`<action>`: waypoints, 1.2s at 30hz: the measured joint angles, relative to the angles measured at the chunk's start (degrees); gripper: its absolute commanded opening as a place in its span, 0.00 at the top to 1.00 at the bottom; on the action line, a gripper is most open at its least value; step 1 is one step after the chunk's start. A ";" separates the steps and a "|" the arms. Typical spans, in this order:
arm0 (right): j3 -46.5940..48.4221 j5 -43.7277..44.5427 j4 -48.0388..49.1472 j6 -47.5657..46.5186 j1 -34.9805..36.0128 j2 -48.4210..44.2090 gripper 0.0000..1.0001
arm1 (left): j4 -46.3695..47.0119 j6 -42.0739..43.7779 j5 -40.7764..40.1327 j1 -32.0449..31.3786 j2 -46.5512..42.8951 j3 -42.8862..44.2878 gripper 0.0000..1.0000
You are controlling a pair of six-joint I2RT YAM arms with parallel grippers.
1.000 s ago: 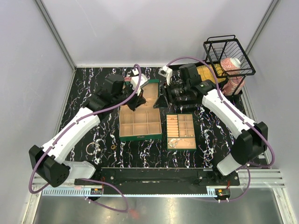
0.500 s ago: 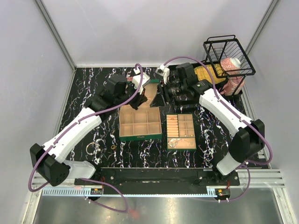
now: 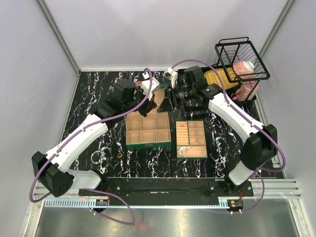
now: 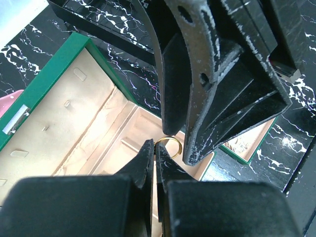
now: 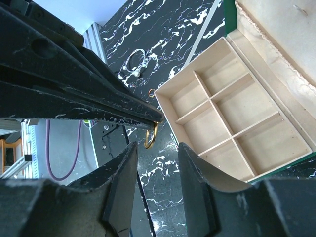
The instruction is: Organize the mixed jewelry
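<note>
Left wrist view: the left gripper [image 4: 154, 148] is clamped on a small gold ring [image 4: 171, 139] at its fingertips, above the open green box [image 4: 58, 65]. The right gripper [image 5: 157, 168] meets it tip to tip, its fingers apart, the ring hanging just ahead of the gap between them.

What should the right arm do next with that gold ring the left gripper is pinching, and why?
Probably ease the right gripper forward a touch, then close on the gold ring. The left gripper is shut on the ring's edge, and the ring hangs just beyond the right gripper's open jaws, roughly in line with their gap: a handover not yet made.
</note>
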 measured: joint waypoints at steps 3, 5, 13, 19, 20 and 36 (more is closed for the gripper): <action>0.02 -0.09 0.09 0.33 0.00 0.22 0.59 | 0.00 -0.02 -0.07 -0.17 0.00 -0.07 1.00; 0.22 -0.42 0.09 0.55 0.02 0.48 0.63 | 0.02 0.00 -0.09 -0.28 0.00 -0.07 1.00; 0.76 -1.42 0.15 0.96 0.48 1.09 0.76 | 0.04 0.00 -0.22 -0.70 0.00 -0.07 1.00; 0.76 -1.49 0.11 1.16 0.63 1.09 0.93 | 0.04 0.00 -0.28 -0.79 0.00 -0.09 1.00; 0.76 -1.44 0.11 1.16 0.63 1.09 0.95 | 0.07 0.00 -0.28 -0.79 0.00 -0.13 1.00; -0.26 -0.96 -1.84 -2.10 0.66 -0.17 1.00 | -1.79 2.47 1.14 -0.55 -0.02 0.63 0.53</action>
